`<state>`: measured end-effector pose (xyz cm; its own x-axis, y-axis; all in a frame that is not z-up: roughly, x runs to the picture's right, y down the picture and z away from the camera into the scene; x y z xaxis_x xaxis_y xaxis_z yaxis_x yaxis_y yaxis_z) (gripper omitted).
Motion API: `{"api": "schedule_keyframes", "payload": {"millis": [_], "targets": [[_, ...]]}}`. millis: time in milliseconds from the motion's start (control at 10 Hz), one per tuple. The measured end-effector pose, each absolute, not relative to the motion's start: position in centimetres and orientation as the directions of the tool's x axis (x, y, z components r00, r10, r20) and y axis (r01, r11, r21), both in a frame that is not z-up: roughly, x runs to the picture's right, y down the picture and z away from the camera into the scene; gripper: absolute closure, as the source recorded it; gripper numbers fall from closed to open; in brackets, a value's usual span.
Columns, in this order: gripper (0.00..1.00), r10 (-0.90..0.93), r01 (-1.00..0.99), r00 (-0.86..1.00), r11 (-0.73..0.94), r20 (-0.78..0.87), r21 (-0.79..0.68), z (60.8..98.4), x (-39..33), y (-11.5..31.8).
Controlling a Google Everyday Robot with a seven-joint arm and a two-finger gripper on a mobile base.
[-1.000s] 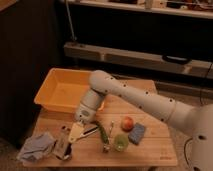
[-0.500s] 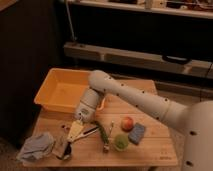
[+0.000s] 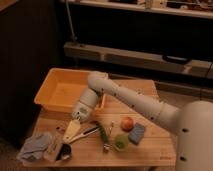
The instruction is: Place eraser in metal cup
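My white arm reaches down over the left part of the wooden table (image 3: 150, 150). My gripper (image 3: 71, 131) hangs well above the table, just in front of the yellow bin. A pale block that may be the eraser (image 3: 53, 146) is at the gripper's tip. Below it a dark round object that looks like the metal cup (image 3: 64, 154) sits at the table's front edge. I see the pale block held in the gripper.
A yellow bin (image 3: 52, 90) stands at the back left. A grey-blue cloth (image 3: 34, 147) lies at the front left. A long utensil (image 3: 87, 133), a green vegetable (image 3: 103, 135), an orange fruit (image 3: 127, 123), a blue sponge (image 3: 136, 133) and a green round item (image 3: 121, 142) lie right of the gripper.
My gripper has shifted slightly. The objects on the table have not moved.
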<state>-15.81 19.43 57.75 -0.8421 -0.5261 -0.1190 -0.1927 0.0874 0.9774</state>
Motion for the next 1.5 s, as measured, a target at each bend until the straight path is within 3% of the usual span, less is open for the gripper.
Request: {"api": "schedule_keyframes", "payload": {"millis": [1500], "targets": [[1.00,-0.538,-0.115,-0.842,0.233,0.030,0.966,61.4,-16.4,22.9]]}}
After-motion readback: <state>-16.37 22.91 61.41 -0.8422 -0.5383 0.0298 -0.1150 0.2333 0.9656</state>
